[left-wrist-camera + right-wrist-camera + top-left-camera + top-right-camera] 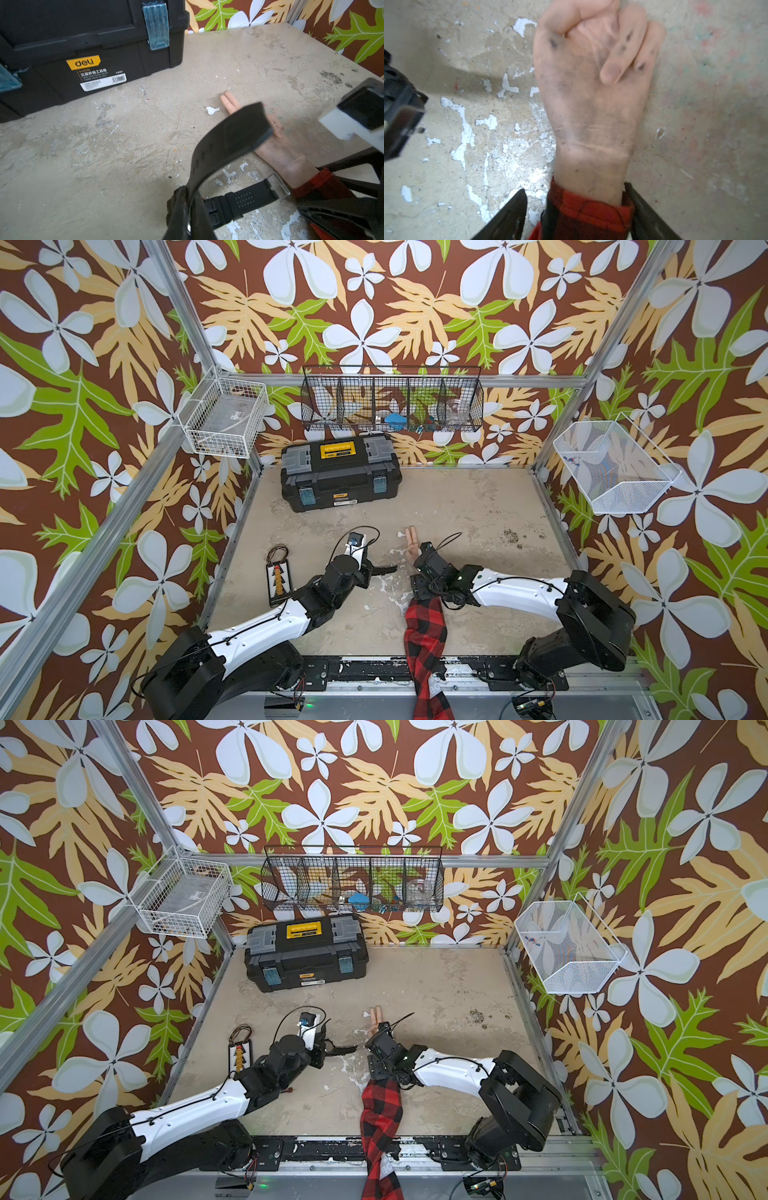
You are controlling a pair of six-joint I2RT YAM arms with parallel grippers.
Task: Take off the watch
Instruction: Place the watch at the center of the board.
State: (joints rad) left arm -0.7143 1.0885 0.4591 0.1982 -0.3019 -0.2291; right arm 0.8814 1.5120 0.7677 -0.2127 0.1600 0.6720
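Note:
The black watch [228, 145] is off the arm, and my left gripper [191, 207] is shut on it near its case. One strap curves up in front of the camera, and the buckle strap [243, 199] trails toward the sleeve. In both top views the strap [384, 569] [345, 1049] sticks out to the right of my left gripper [370, 570]. A mannequin hand [591, 93] lies palm up with a bare wrist. My right gripper [574, 190] is open astride the red plaid cuff [591, 212], and floor shows between the cuff and one finger.
A black toolbox [340, 472] stands at the back left. A small striped board with wires [278, 578] lies left of my left arm. The plaid sleeve [426, 635] runs to the front edge. Wire baskets [390, 404] hang on the walls.

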